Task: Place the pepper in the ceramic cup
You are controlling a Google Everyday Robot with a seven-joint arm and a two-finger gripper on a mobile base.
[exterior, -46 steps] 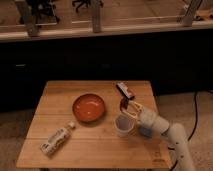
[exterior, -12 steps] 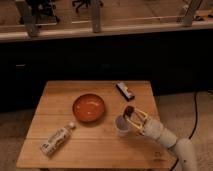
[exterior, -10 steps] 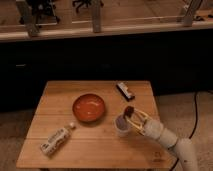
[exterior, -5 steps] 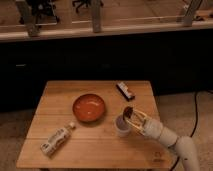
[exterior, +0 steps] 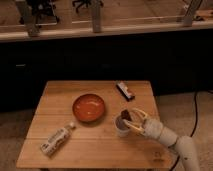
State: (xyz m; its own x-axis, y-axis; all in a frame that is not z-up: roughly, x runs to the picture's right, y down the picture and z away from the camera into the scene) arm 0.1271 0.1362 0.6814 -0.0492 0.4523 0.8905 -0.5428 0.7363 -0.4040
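The pale ceramic cup (exterior: 121, 127) stands upright on the wooden table (exterior: 60, 97), right of centre near the front. The pepper (exterior: 126, 115), a small dark red-brown lump, sits at the cup's mouth on its right side and pokes just above the rim. My gripper (exterior: 131, 120) reaches in from the lower right, right against the cup. Its yellowish fingers (exterior: 137, 112) are open over the cup's opening. The inside of the cup is hidden.
A wide orange bowl (exterior: 89, 108) sits left of the cup at the table's centre. A flat dark bar with red trim (exterior: 126, 91) lies behind the cup. A small bottle (exterior: 57, 139) lies on its side at the front left. My arm (exterior: 172, 142) crosses the table's front right corner.
The pepper and gripper have sunk slightly toward the cup's mouth. Nothing else has moved.
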